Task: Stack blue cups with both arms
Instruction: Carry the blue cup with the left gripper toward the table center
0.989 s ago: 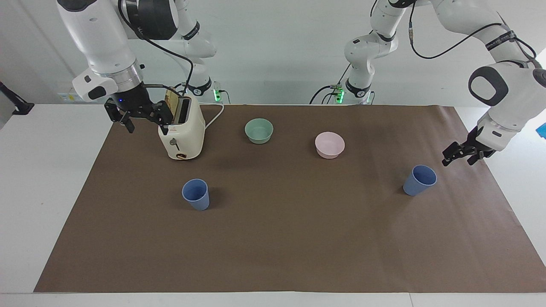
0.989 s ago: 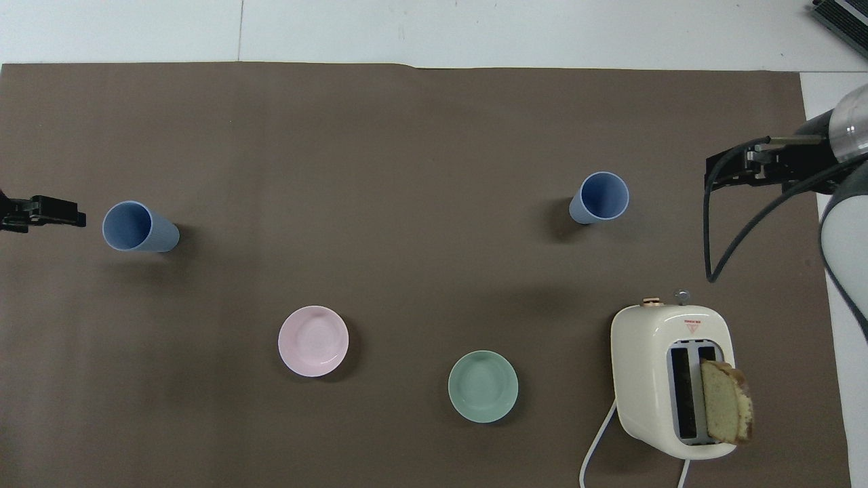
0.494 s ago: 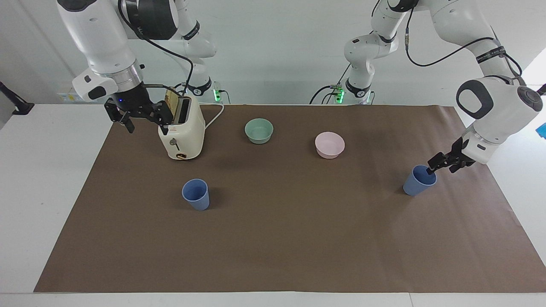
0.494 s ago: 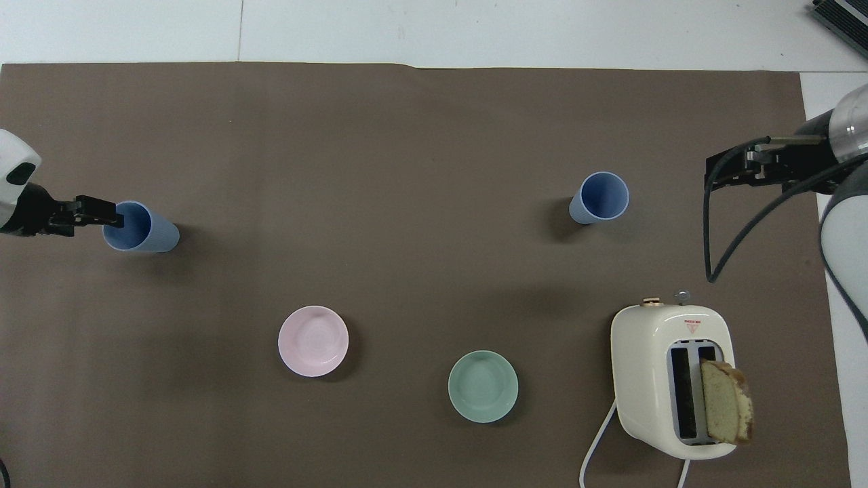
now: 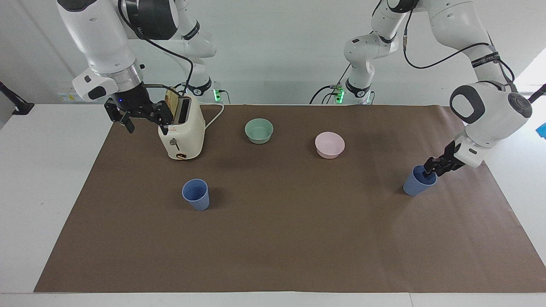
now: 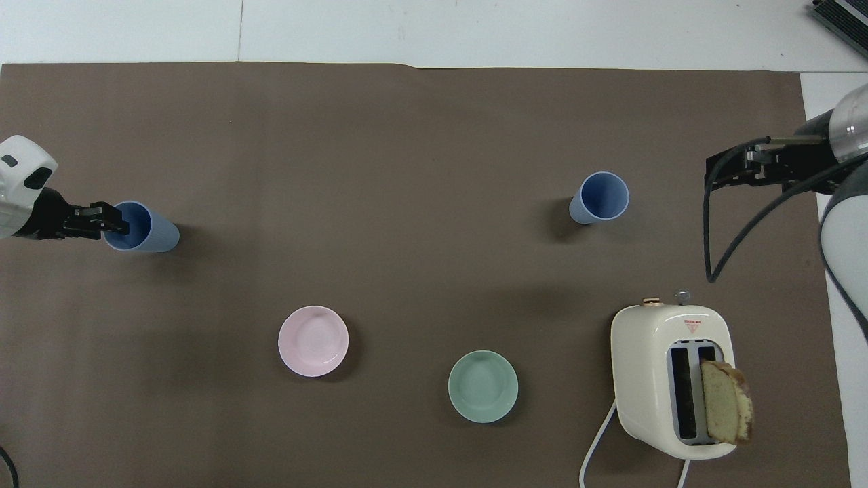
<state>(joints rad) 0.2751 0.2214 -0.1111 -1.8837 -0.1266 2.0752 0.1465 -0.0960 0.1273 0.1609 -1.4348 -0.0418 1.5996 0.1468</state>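
Inspection, working outward from the robots.

Nearest row: a cream toaster (image 5: 183,128) stands toward the right arm's end of the bench (image 5: 42,192), with a slice of bread (image 5: 172,100) upright in one slot and its white cord (image 5: 215,115) trailing back toward the robots. A green bowl (image 5: 259,130) and a pink bowl (image 5: 329,145) sit mid-bench, apart from each other, the pink one slightly farther out. All rest on a brown mat (image 5: 277,247).

The right claw (image 5: 146,123) hangs in the air just beside the toaster, over the mat's edge, spread wide and holding nothing. That arm waits.

Farther row: the two blue cups. One cup (image 5: 196,195) stands farther out than the toaster, alone, nothing touching it. The other cup (image 5: 419,181) stands toward the left arm's end, well apart from the first, with the bowls lying nearer the robots than the open mat between them. Both are upright, mouths up, long axis vertical, narrower at the base.

The left claw (image 5: 428,170) is down at the rim of that second cup, on the side toward the bench end, its tip reaching into the mouth. The claw's tip covers that part of the rim, and I cannot tell whether it has closed on it. The cup's base is on the mat.
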